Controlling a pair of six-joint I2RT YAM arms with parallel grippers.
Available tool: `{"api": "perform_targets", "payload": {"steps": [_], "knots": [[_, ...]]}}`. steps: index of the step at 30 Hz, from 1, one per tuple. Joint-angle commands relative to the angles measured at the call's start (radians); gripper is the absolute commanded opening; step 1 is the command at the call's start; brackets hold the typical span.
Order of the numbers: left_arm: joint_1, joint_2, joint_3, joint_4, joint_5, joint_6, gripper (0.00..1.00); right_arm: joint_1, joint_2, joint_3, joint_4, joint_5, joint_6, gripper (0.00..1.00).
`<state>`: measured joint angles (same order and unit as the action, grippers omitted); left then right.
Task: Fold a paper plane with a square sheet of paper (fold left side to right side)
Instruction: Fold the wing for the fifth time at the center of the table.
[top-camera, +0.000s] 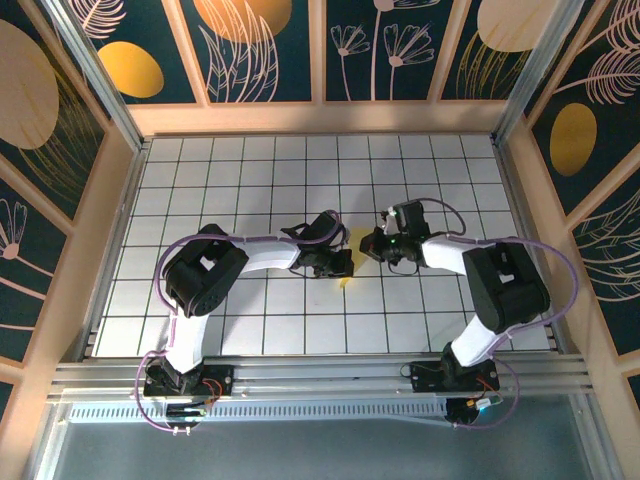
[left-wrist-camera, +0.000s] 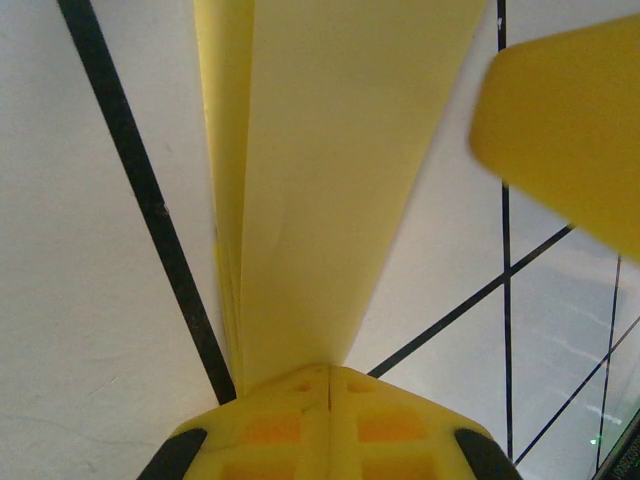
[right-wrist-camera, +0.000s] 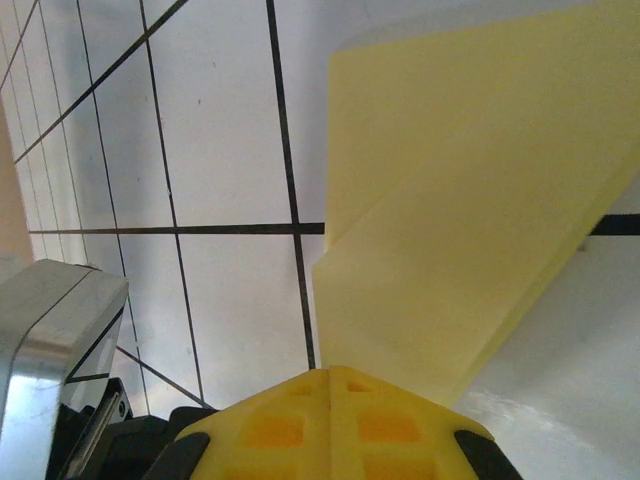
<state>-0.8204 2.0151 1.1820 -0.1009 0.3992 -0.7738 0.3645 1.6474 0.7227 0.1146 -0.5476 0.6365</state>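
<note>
The yellow sheet of paper lies on the white grid table, folded into a long narrow shape of several layers, and the two grippers cover most of it from above. My left gripper is shut, and in the left wrist view its yellow tips pinch the near end of the folded paper. My right gripper is shut too, its tips closed on the edge of the layered paper. A right gripper finger shows blurred beside the paper. The paper sits between both pairs of jaws.
The white tiled table is walled by wooden rails and dark painted panels. Part of the left arm sits close to my right gripper. Both arm bases stand at the near edge.
</note>
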Motion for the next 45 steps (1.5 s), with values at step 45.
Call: {"api": "perform_targets", "payload": {"steps": [45], "knots": [[0.037, -0.124, -0.153, 0.179, 0.16, -0.144, 0.04, 0.053, 0.163, -0.065, -0.011, 0.061, -0.025, 0.0]]}}
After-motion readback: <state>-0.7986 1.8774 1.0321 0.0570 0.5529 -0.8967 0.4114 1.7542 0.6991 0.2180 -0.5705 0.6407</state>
